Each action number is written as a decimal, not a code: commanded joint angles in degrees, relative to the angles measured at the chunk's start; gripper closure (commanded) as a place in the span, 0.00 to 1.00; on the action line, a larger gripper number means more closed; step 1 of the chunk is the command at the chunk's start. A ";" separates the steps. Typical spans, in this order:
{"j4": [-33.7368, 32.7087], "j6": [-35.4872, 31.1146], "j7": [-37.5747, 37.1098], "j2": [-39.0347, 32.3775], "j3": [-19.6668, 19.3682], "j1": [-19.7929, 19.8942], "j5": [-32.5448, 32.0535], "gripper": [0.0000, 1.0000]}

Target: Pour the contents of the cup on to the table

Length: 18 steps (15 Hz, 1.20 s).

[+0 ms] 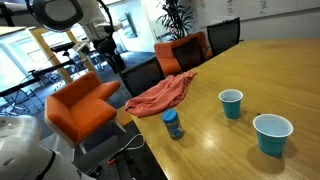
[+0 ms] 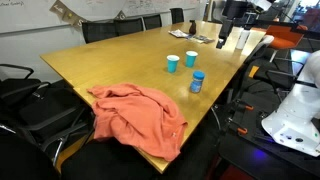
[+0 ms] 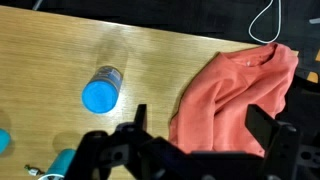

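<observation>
While the gripper (image 3: pixel 200 116) hangs over the table (image 1: pixel 290 70) with its two fingers spread wide and nothing between them, two teal cups stand upright on the wood. These are the cup (image 1: pixel 231 103), the smaller of the pair, and near it one wider cup (image 1: pixel 272 134). One small blue bottle (image 1: pixel 172 124) stands closer to the table edge, just beside one crumpled orange cloth (image 1: pixel 160 95). What lies inside the cup cannot be made out.
</observation>
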State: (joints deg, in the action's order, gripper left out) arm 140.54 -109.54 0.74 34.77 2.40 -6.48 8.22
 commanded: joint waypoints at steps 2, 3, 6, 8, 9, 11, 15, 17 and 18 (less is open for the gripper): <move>-0.14 0.19 0.18 -0.02 0.30 0.39 0.17 0.00; -0.14 0.19 0.18 -0.02 0.30 0.39 0.17 0.00; -0.11 -4.28 -1.12 -1.68 1.44 2.48 -4.20 0.00; -0.92 -9.90 -2.29 -4.98 1.44 5.07 -9.71 0.00; -1.00 -13.53 -3.43 -6.81 1.50 6.53 -12.72 0.00; -2.25 -19.93 -6.77 -12.61 1.29 9.90 -18.62 0.00; -6.76 -29.59 -16.39 -25.48 1.15 15.36 -29.43 0.00; -10.84 -31.73 -22.38 -32.15 0.39 16.45 -34.16 0.00; -13.50 -31.64 -24.88 -35.69 -0.43 16.30 -35.66 0.00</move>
State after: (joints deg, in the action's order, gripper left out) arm 135.14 -140.45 -17.05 9.10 2.48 8.81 -22.70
